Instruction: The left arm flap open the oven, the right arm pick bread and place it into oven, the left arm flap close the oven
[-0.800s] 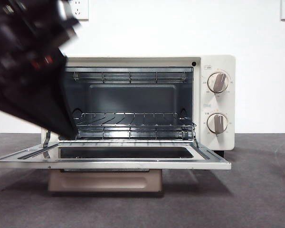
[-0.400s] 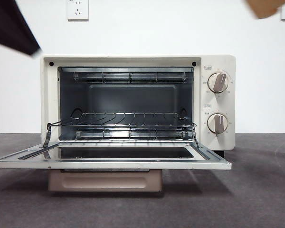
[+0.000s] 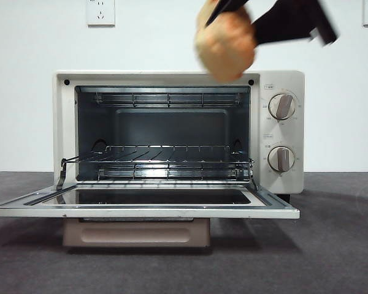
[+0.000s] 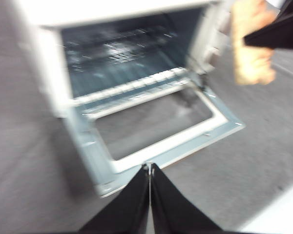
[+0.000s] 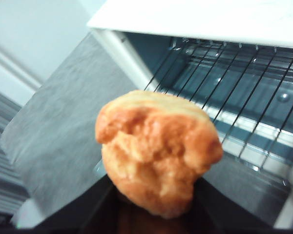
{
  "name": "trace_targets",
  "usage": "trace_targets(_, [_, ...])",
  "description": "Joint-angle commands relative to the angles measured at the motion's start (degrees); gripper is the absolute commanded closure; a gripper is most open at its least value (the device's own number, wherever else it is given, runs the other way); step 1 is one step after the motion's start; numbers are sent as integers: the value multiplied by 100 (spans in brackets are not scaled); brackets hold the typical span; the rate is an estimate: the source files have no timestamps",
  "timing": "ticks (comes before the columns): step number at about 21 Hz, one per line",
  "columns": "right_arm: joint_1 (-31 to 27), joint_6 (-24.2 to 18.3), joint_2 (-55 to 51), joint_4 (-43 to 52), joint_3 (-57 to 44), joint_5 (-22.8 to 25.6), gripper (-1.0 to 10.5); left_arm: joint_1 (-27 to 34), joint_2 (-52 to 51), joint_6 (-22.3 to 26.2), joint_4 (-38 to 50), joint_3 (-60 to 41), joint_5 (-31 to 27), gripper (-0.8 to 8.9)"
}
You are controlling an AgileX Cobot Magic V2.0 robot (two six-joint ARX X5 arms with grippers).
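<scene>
Right wrist view: my right gripper (image 5: 156, 214) squeezes the lumpy orange-golden bread (image 5: 156, 151).
I hold it high above the flat-open door of the cream-white toaster oven (image 3: 282, 131). My left gripper (image 4: 149, 168) waits, pinched together. If I come down crooked, the bread could bump the oven's top edge and fall.

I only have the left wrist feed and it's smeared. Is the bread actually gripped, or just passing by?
Observer: Gripped. The right wrist view shows the bread seated in the right tool.
Operator: How high is it against the oven?
Observer: In the front view the bread hangs at the oven top edge, above the opening.
Operator: Anything on the rack?
Observer: No, the front view shows the wire rack bare.
Operator: And my left tool?
Observer: The left tool is shut, held back from the dropped door; it is out of the front view.
</scene>
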Motion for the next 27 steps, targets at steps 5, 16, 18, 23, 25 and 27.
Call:
trace_targets(5, [33,678,964,1012,81,227,788,-50,-155,48,-481,627,-332,805])
trace_targets(16, [33,1060,1932,1803,81,737,788,-52,-155,280,-605,1056,-385,805])
trace_targets(18, [31,1211,2070,2048,81,874,788,-52,-153,304,-605,1067,-400,805])
trace_targets(23, [15,1759,2428,2428,83,1370,788,-52,-153,389,-619,1067,-420,805])
trace_targets(25, [15,1849,2496,2590,83,1460,788,-52,-153,411,-619,1067,-426,805])
trace_targets(27, [9,1902,2559,2822,85,1587,788,-52,-153,452,-619,1067,-439,805])
